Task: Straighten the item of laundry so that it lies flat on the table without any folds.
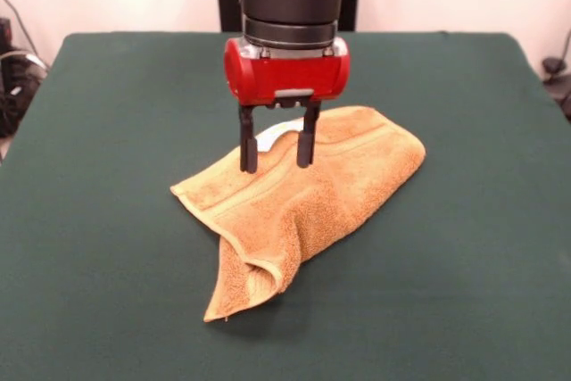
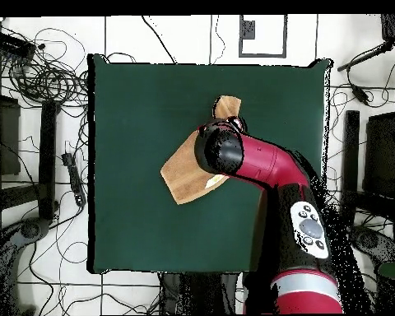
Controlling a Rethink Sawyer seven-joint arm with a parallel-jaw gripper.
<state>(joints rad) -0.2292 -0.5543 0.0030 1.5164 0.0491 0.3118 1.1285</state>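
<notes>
While my gripper [image 1: 277,167] hangs with its fingers spread over the far part of the towel [image 1: 294,202], which lies folded near the middle of the table [image 1: 107,220], I'm seemingly picking a grasp, so next I must pinch a folded-over edge.

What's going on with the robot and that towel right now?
Gripper jaws open, over the towel. Towel bunched and folded on the table, not flat. Nothing else in the way.
</notes>
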